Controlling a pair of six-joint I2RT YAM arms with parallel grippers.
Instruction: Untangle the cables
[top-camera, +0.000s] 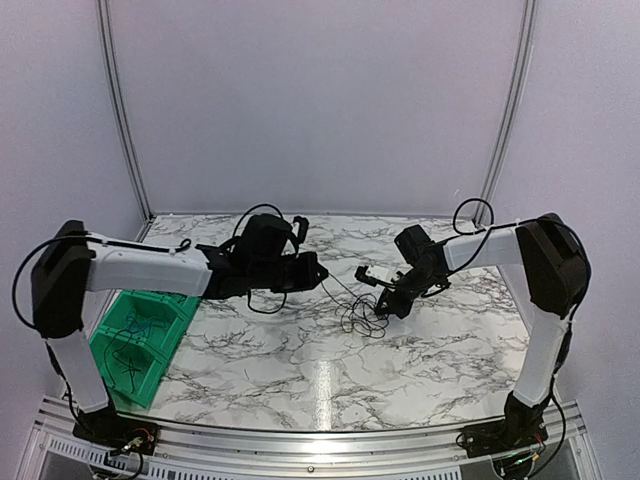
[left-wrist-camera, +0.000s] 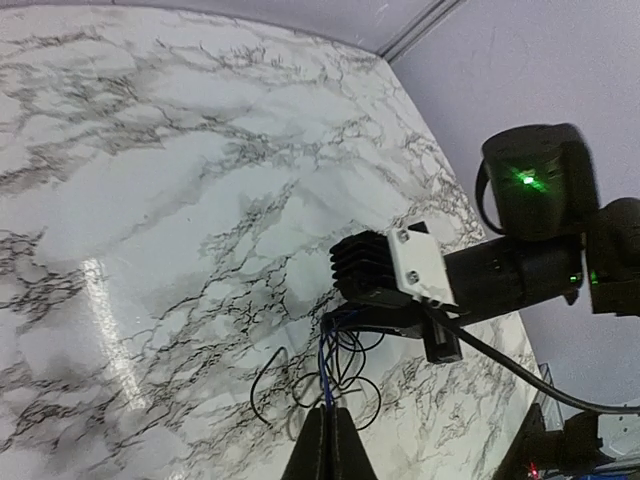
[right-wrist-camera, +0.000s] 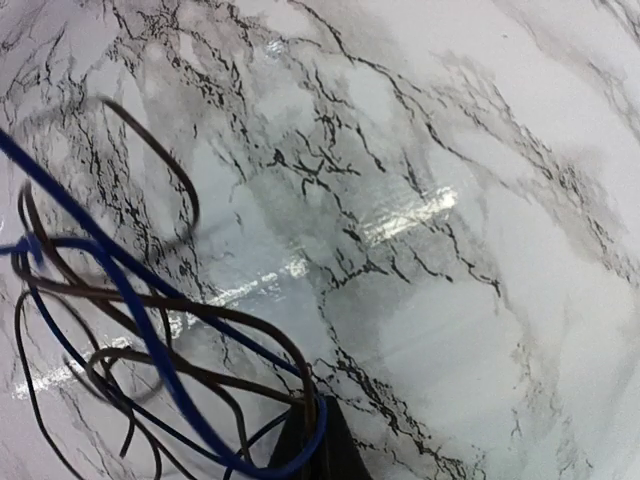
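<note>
I see a marble-patterned table (top-camera: 300, 370) boxed in by plain pale walls (top-camera: 320, 100), with light glaring off its middle. Well right of the green bin (top-camera: 140, 335), the cables (top-camera: 358, 317) bunch in loose loops between my left gripper (left-wrist-camera: 328, 420) and right gripper (right-wrist-camera: 310, 440), both pinched tight on strands.

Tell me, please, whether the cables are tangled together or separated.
Tangled: the cables form one clump of crossing black and blue loops, strung between the left gripper and the right gripper, both shut on strands.
</note>
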